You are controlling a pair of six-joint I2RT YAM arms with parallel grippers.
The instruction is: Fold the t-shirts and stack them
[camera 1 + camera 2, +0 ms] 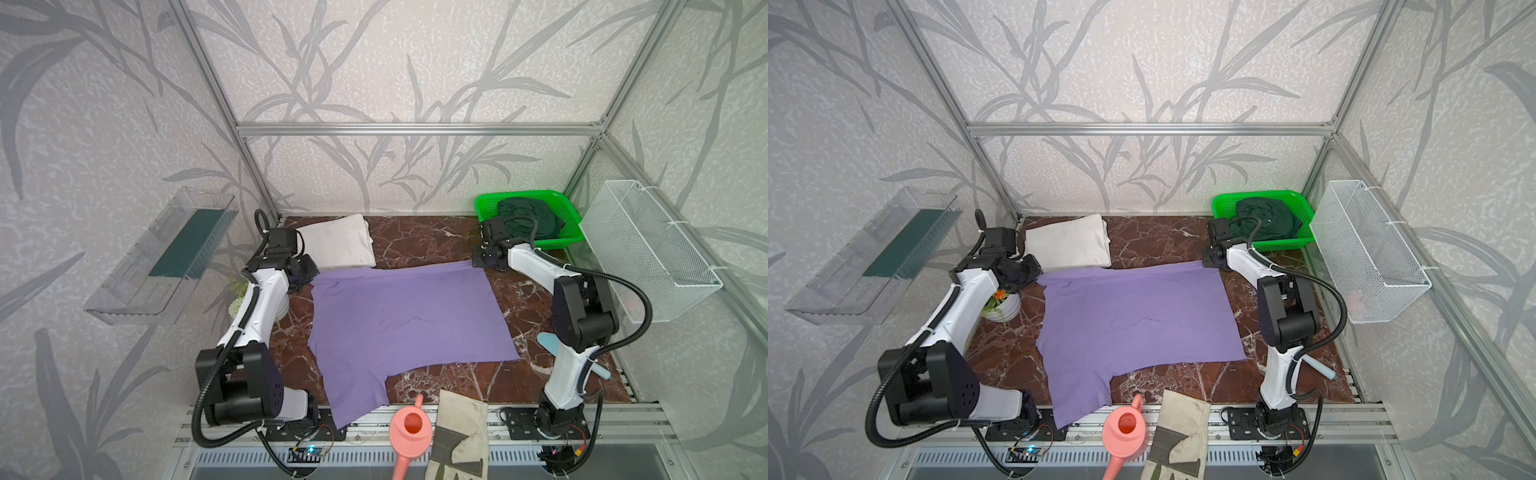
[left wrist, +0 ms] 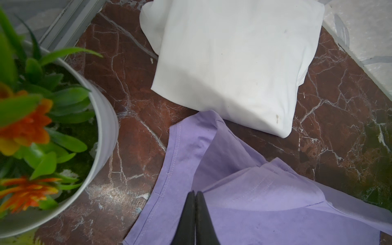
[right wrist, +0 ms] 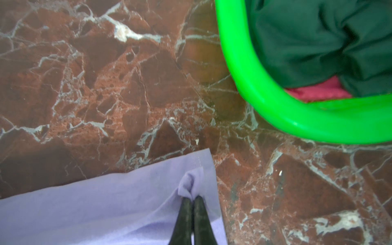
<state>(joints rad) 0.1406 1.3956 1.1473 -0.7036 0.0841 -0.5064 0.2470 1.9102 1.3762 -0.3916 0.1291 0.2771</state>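
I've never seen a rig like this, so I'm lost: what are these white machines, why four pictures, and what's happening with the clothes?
Those are two robot arms, each ending in a two-fingered gripper. Two pictures look down from overhead on the whole marble table. The other two come from cameras on the arms' wrists, looking along the black fingers.

A purple t-shirt lies spread in the middle. The left gripper and the right gripper are each pinched shut on its far edge, one at each end.

A folded white t-shirt lies at the far left. A dark green t-shirt sits crumpled in a green basket. A potted plant, a pink watering can and a work glove are nearby.
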